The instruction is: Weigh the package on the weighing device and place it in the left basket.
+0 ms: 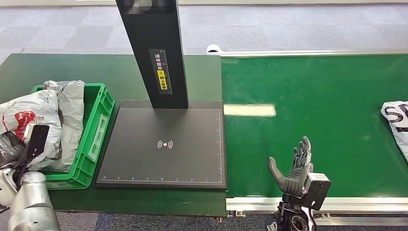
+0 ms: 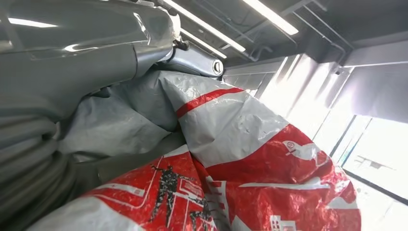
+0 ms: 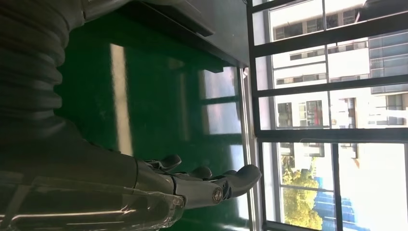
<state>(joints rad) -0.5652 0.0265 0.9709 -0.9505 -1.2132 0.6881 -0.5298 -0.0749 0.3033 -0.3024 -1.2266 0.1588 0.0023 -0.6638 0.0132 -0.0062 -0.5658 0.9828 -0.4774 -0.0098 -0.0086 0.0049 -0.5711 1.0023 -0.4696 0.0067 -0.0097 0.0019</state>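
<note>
A white package with red print (image 1: 26, 113) lies over the left rim of the green basket (image 1: 99, 126). My left hand (image 1: 9, 147) grips it from the near side. Up close, the crinkled red and white package (image 2: 250, 144) presses against that hand (image 2: 72, 48), with a finger laid over its top. The black weighing platform (image 1: 163, 144) is bare, and its dark post (image 1: 154, 48) rises at the back. My right hand (image 1: 296, 168) is held open, fingers up, above the near edge of the green belt (image 1: 312, 96). Its fingers (image 3: 211, 185) are spread and hold nothing.
A grey package (image 1: 72, 110) lies inside the basket beside the held one. Another white package with black print (image 1: 397, 122) lies on the belt at the far right edge. A metal rail (image 1: 337, 204) runs along the belt's near side. The dark green table (image 1: 57, 70) extends behind the basket.
</note>
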